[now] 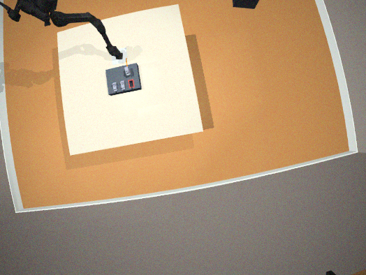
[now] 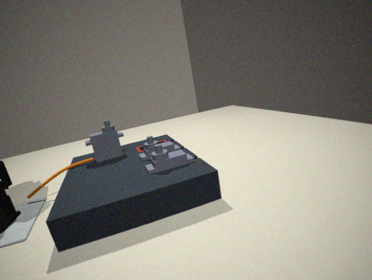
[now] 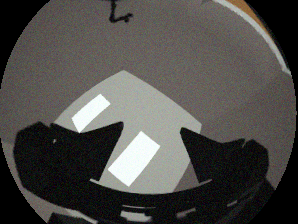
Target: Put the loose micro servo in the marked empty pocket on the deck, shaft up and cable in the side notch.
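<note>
The loose servo (image 1: 127, 71) (image 2: 106, 146) stands upright on top of the dark deck (image 1: 116, 75) (image 2: 124, 188), its shaft up and both ears well above the deck surface. Its orange cable (image 1: 126, 63) (image 2: 53, 178) reaches out past the deck's edge. The red-outlined pocket (image 1: 133, 83) (image 2: 139, 149) is empty, in the row with two seated servos. My gripper (image 3: 153, 127) is open, with nothing between its fingers. The wrist view looks away from the deck, towards pale room surfaces and bright panels. In the top view the arm's end is at the upper left, far from the servo; its fingertips are unclear there.
Two seated servos (image 1: 114, 86) (image 1: 122, 84) fill the other pockets. A thin pale tray (image 2: 21, 231) lies beside the deck, beneath the black arm part at the left edge. The deck stands on a cream table top (image 1: 157, 105) (image 2: 284, 199).
</note>
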Controlling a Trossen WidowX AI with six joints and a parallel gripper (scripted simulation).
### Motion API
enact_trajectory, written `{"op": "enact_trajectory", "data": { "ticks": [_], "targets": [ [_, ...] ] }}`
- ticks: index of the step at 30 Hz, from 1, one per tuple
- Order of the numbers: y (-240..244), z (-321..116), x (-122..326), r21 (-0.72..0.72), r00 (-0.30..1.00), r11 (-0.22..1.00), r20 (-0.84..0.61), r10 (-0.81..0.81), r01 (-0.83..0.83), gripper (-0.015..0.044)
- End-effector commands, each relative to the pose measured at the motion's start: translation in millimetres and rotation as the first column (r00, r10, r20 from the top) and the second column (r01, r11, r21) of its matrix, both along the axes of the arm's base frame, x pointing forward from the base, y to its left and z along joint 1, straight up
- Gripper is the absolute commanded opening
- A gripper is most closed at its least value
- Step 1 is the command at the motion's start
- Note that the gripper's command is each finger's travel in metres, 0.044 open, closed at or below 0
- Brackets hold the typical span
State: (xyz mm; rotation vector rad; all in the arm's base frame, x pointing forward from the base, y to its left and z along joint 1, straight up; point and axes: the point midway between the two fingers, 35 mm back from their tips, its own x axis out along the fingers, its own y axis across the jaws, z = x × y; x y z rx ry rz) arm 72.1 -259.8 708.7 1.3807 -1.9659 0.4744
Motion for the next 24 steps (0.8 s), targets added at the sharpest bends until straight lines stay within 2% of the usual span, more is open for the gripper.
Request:
{"op": "enact_trajectory", "data": {
  "ticks": [1,11,24],
  "targets": [
    [-5.8,-8.9,19.4,0.051,0.997,0.999,-0.081,0.015,-0.011,0.0440],
    [-12.3,-31.0,66.8,0.153,0.962,0.987,-0.263,0.078,-0.038,0.0440],
    [-5.5,-70.2,135.6,0.261,0.826,0.963,-0.528,0.197,-0.062,0.0440]
  ]
}}
